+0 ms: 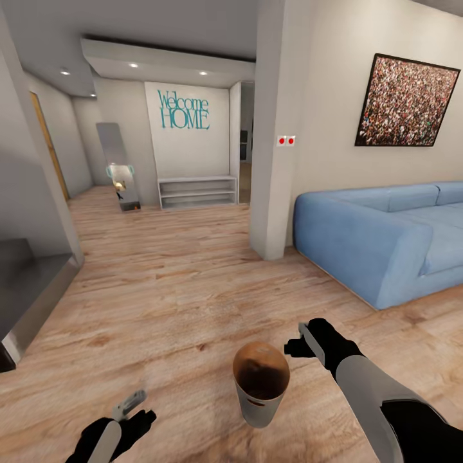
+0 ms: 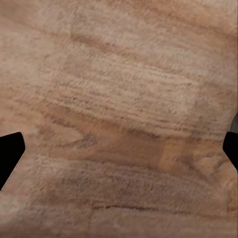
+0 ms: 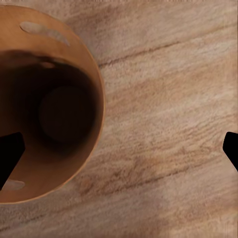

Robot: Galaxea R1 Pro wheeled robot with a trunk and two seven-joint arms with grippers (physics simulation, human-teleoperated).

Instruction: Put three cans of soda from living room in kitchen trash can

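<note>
Copper-brown on its inner wall and grey outside, the tash can (image 1: 261, 384) stands upright on the light wood plank floor (image 1: 173, 283) directly in front of the robot, between its 2 arms, in a room with a blue sofa (image 1: 386, 241) at the right and a "Welcome HOME" sign (image 1: 184, 110) on the far wall. That looks like the living room, not the kitchen, so the bin seems to be here so that cans can be dropped in close by, or it awaits carrying. The right claw (image 1: 303, 339) hangs just beside the bin's rim on the robot's right and a little beyond it, apart from it; the right wrist view looks down past the rim (image 3: 96, 99) into a dark interior (image 3: 54, 114) where no soda can shows. Its 2 fingertips sit at opposite edges of that view, spread wide and released, gripping nothing. The left claw (image 1: 130, 405) is low, near the bin on the robot's left but not touching it, also spread wide and empty over bare planks (image 2: 119, 109). All 3 cans are out of sight, so the task appears barely begun.
</note>
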